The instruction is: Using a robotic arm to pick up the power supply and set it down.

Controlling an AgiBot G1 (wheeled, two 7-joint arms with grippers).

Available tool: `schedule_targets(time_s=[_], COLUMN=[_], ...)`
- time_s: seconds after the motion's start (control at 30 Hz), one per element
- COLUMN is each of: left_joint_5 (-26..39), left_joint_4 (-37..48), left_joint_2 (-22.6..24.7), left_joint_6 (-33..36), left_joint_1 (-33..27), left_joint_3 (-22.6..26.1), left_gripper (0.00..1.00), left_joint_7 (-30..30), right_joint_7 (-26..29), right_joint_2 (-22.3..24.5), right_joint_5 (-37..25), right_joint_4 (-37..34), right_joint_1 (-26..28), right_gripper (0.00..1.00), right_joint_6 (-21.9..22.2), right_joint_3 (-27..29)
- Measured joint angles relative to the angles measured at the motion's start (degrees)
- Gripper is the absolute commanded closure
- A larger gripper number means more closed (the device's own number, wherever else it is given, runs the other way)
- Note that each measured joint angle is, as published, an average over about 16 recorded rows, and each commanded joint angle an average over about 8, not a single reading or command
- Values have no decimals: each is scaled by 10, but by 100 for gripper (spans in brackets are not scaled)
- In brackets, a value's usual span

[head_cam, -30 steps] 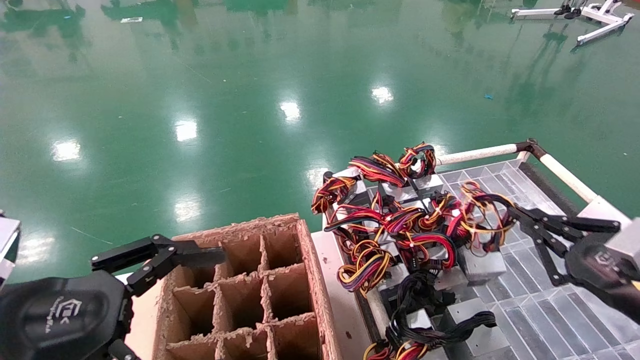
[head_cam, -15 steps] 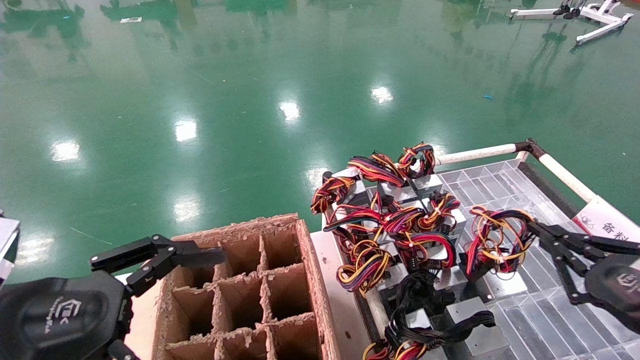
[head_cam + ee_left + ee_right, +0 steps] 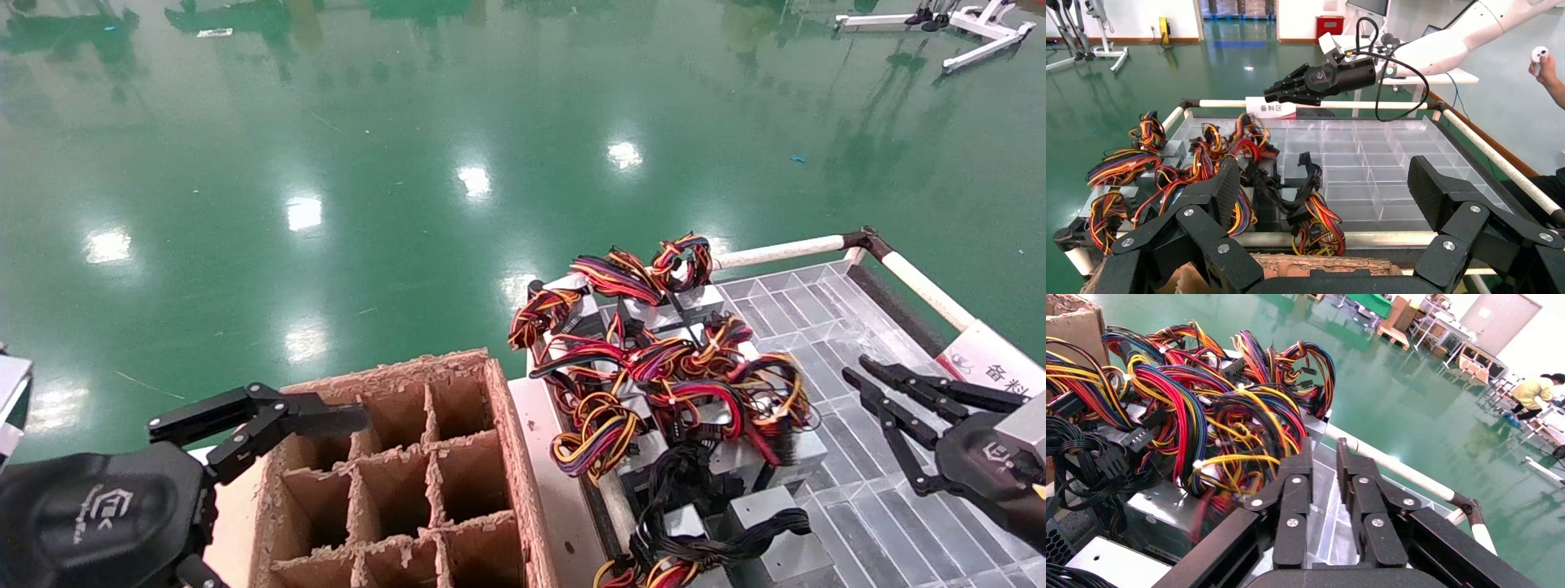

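The power supply [image 3: 794,452], a silver-grey box with a loop of red, yellow and black wires, rests at the right edge of the pile on the clear tray [image 3: 887,523]. My right gripper [image 3: 856,367] hovers just right of its wires, fingers a little apart and open, holding nothing. The right wrist view shows that gripper [image 3: 1324,446] beside the same supply [image 3: 1162,507], with bare tray seen through the gap. My left gripper [image 3: 347,418] stays parked, open wide, over the cardboard box [image 3: 508,425]. In the left wrist view its jaws [image 3: 1324,177] stand far apart.
Several more power supplies [image 3: 645,314] with coloured wires are heaped on the tray's left part. Grey boxes with black cables [image 3: 703,506] lie nearer me. A white rail [image 3: 784,250] rims the tray. The cardboard box has divider cells. Green floor lies beyond.
The right gripper, shut on the wire loop, pulled it right, then let go. The supply now sits against the pile and the gripper has backed off to the right.
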Motion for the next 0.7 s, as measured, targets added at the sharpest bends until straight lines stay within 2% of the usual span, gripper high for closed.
schedule_targets(time_s=[0.37, 0.7], left_joint_5=[0, 0], left_joint_4=[0, 0], left_joint_2=[0, 0], left_joint_6=[0, 0], left_joint_1=[0, 0], left_joint_3=[0, 0], left_gripper=[0, 0], left_joint_7=[0, 0], right_joint_7=[37, 162], right_joint_2=[-3, -29], right_joint_5=[-26, -130], right_joint_4=[24, 28], right_joint_1=[17, 30], right_gripper=[0, 0], right_joint_6=[-10, -61], right_joint_3=[14, 76])
